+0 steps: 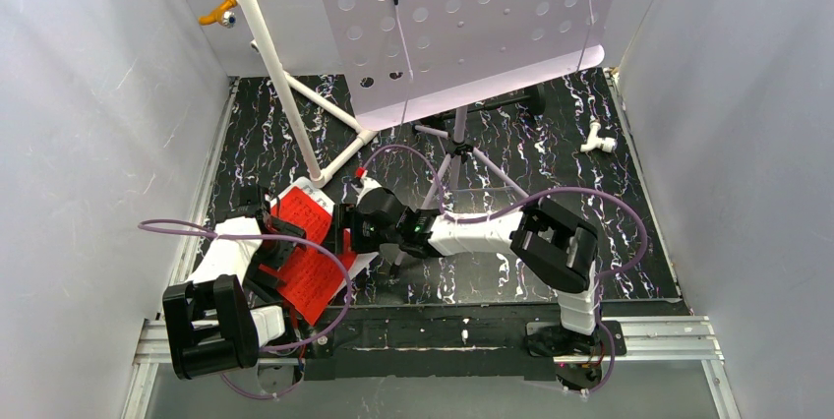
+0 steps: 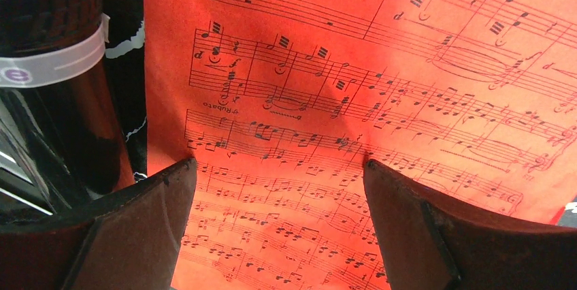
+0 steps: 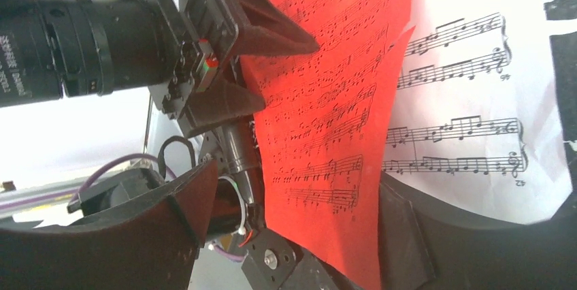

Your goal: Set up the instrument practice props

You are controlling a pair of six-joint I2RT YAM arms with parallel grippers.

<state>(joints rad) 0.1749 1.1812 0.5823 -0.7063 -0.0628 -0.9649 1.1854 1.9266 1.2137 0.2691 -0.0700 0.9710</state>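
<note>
Red printed music sheet [image 1: 305, 276] overlaps white music sheet [image 3: 469, 86] on black marbled tabletop [image 1: 551, 153]. Left hand [image 2: 279, 162] spread, straddling red sheet; right hand [image 3: 299, 178] spread, same sheet between its fingers.

The music stand [image 1: 462, 26] is set at the back of the table [image 1: 246, 158], near its middle. The pipe frame [image 1: 270, 65] is placed to the stand's left. In front of the stand and to its left, the upper music sheet [image 1: 307, 262] partly overlaps the lower music sheet [image 3: 469, 99]. A pipe fitting [image 1: 597, 141] is left on the table to the stand's right.
</note>
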